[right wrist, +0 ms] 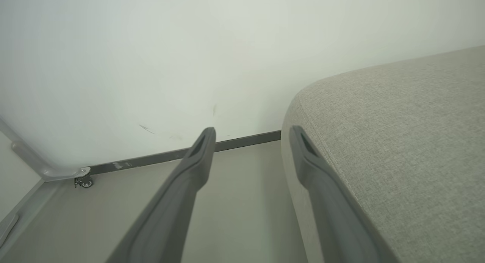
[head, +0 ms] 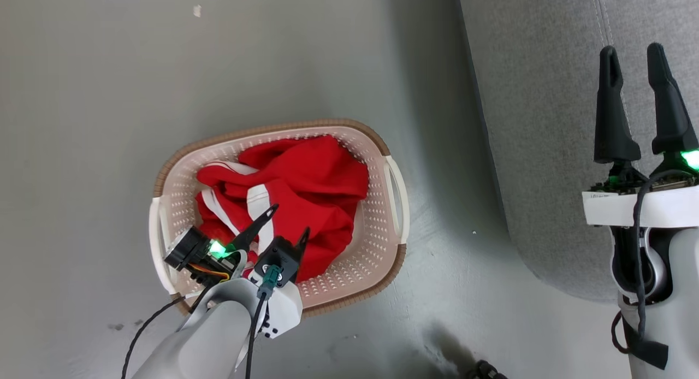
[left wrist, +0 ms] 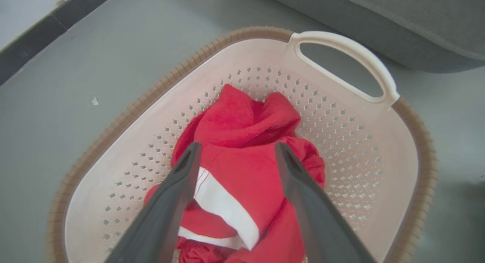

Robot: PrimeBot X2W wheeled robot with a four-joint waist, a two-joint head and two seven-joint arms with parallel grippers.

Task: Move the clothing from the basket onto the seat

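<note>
The basket holds crumpled red clothing; the left end effector, spread wide, is just above or possibly touching it; the right end effector stands parted, empty.

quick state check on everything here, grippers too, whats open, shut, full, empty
clothing: crumpled in a heap inside the basket, not gripped
basket: upright, holding the clothing
seat: no clothing on the part in view
left gripper: open, fingers spread over the clothing
right gripper: open, empty, over the seat
</note>
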